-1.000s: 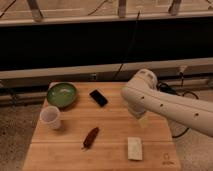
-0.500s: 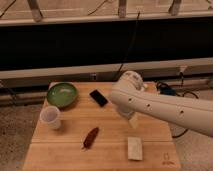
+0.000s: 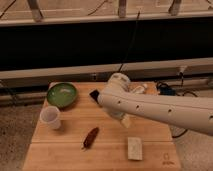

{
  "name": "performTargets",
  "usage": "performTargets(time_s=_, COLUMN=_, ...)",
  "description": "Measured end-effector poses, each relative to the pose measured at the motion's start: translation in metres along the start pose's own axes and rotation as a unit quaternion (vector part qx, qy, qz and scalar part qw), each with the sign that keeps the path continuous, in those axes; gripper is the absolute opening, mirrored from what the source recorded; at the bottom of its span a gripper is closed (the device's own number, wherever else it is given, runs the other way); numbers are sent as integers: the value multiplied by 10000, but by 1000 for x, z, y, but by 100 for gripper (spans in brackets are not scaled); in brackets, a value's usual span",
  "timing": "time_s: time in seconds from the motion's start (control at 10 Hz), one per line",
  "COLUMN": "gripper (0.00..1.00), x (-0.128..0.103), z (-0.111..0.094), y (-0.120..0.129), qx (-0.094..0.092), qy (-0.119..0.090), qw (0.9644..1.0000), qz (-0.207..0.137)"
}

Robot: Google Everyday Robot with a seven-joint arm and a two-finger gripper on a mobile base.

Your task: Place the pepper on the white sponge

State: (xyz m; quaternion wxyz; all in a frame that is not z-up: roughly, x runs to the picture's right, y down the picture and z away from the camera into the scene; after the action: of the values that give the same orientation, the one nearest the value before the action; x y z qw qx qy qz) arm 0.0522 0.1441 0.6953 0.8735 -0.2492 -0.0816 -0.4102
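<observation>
The arm point(image 3: 160, 107) has swung leftward across the tabletop point(image 3: 107, 156) over the last second. Its rounded joint, earlier well to the right of the black phone point(image 3: 93, 94), now overlaps the phone's right end. The gripper point(image 3: 125, 120) has travelled with it, leaving the space behind the white sponge point(image 3: 134, 148) and moving toward the middle of the board. The pepper, sponge, bowl and cup have not shifted.

The gripper hangs below the forearm as a pale shape, mostly hidden by the arm's bulk. It sits above bare wood, to the right of the pepper point(image 3: 91, 137) and behind the sponge. Its jaws are released and carry nothing, which fits an approach rather than a carry.

The pepper lies flat on the tabletop left of centre, tilted, with its narrow tip toward the front left. It is apart from everything else, so there is room to come down around it. The sponge lies flat near the front right, well apart from the pepper, with its broad face up and ready to receive it. The green bowl point(image 3: 62, 94) and the translucent cup point(image 3: 50, 117) stand at the left, clear of the route between the two.

By my judgement the reach toward the pepper is under way and the grasp has not begun. The gripper needs to go further left and forward, then descend across the pepper's narrow width.
</observation>
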Motion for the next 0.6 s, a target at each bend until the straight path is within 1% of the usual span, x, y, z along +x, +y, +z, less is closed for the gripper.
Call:
performTargets(time_s=0.2, gripper=80, x=-10, z=3, y=-6, qx=24, qy=-41, qw=9994, qz=-330)
performTargets(time_s=0.3, gripper=80, x=-17, z=4, y=-14, qx=44, qy=-70, qw=9986, qz=-524)
performTargets(time_s=0.5, gripper=80, x=-31, z=7, y=-23, qx=-6, qy=-126, qw=9950, qz=-995)
performTargets(time_s=0.6, gripper=80, x=-34, z=9, y=-24, qx=-20, qy=-131, qw=9941, qz=-1079)
